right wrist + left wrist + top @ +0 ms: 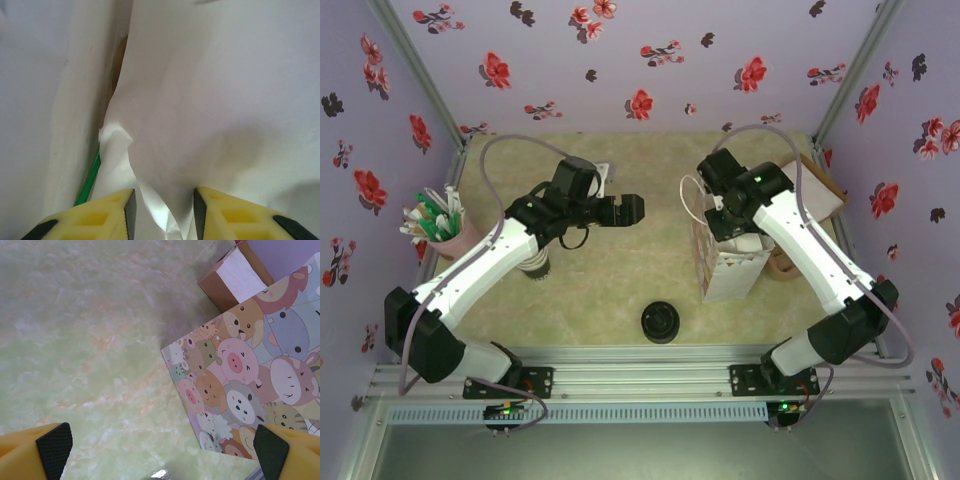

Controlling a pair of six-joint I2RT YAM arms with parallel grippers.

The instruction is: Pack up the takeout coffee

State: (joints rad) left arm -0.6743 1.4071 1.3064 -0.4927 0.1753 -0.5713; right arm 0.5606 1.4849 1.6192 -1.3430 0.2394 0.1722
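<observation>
The right tool reaches into the mouth of the paper bag. Its 2 fingers are narrow, opening, with the bag's white inner paper loose between them. The left tool hangs to the left of the bag, above the worktop, spread wide and holding nothing. It faces the bag's cartoon-animal side.

The takeout coffee stands on the worktop in front of the bag and to its left, apart from it. From above only its round black lid shows.

A brown box sits just behind the bag. A pale cup stands far left of the bag, half hidden under the left arm.
</observation>
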